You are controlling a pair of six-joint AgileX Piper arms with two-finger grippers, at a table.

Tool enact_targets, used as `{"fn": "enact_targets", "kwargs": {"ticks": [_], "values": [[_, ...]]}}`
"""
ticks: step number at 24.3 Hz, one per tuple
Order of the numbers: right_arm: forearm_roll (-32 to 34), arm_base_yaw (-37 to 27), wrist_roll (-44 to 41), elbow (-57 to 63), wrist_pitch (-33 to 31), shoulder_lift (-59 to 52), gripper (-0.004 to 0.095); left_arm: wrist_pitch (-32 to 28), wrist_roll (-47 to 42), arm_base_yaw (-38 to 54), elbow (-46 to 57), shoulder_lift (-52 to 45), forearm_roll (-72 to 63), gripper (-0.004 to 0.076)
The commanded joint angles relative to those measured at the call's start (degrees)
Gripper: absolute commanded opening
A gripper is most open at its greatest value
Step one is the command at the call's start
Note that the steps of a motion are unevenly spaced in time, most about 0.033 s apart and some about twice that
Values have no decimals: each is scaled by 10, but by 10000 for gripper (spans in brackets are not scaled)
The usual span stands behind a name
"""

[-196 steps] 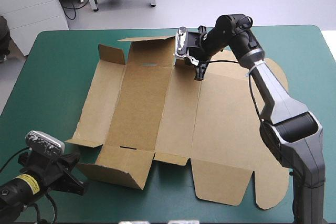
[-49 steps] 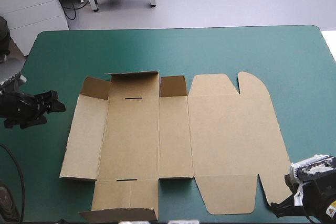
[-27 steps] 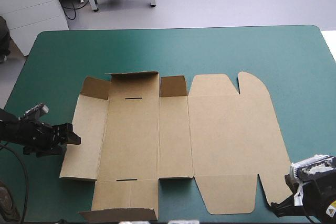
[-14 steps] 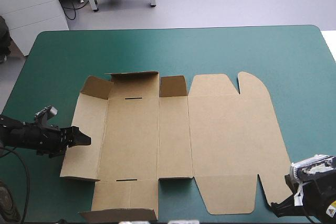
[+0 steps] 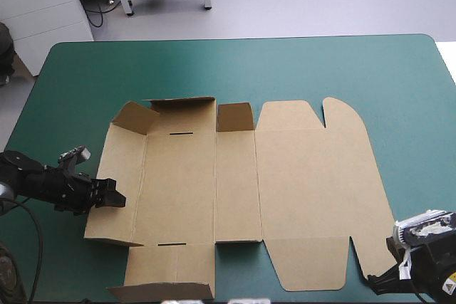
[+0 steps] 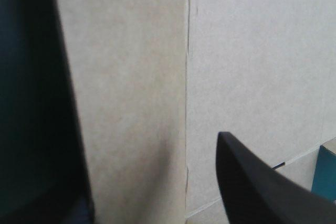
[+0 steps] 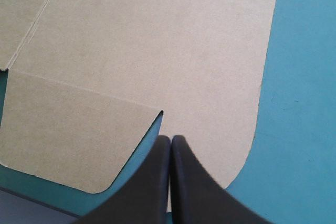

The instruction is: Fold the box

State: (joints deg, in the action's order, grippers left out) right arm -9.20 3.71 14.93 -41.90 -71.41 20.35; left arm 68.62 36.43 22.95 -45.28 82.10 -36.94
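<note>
Box point(image 5: 306, 176) on table point(image 5: 214, 62), centred; left hand point(image 5: 112, 198) at its left panel edge; right hand point(image 7: 170, 140) beside its near-right corner.

You have just the table point(image 5: 299, 69) to take in: its teal-green cover point(image 7: 299, 103) lies smooth and flat from the far edge to the near one. In your high view both far corners are rounded, and a broad bare band of cover runs along the far side, with narrower bare strips down the left and right sides. Your right wrist view shows the cover as a plain, even field, with a short stretch of the table's edge at one corner. Your left wrist view catches only a small patch of it.
</note>
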Motion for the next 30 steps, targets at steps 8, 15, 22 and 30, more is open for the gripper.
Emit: {"fn": "enact_targets", "kwargs": {"ticks": [8, 15, 22, 30], "values": [[-7, -5, 5, -13, 17, 6, -23, 62, -25, -3, -11, -13, -22, 220], [-8, -5, 5, -13, 13, 6, -23, 62, -25, -3, -11, 2, -37, 220], [-7, -5, 5, -13, 13, 6, -23, 51, -25, -3, -11, 7, -53, 87], [-3, -5, 5, -13, 14, 6, -23, 38, 44, -31, -26, 4, -85, -32]]}}
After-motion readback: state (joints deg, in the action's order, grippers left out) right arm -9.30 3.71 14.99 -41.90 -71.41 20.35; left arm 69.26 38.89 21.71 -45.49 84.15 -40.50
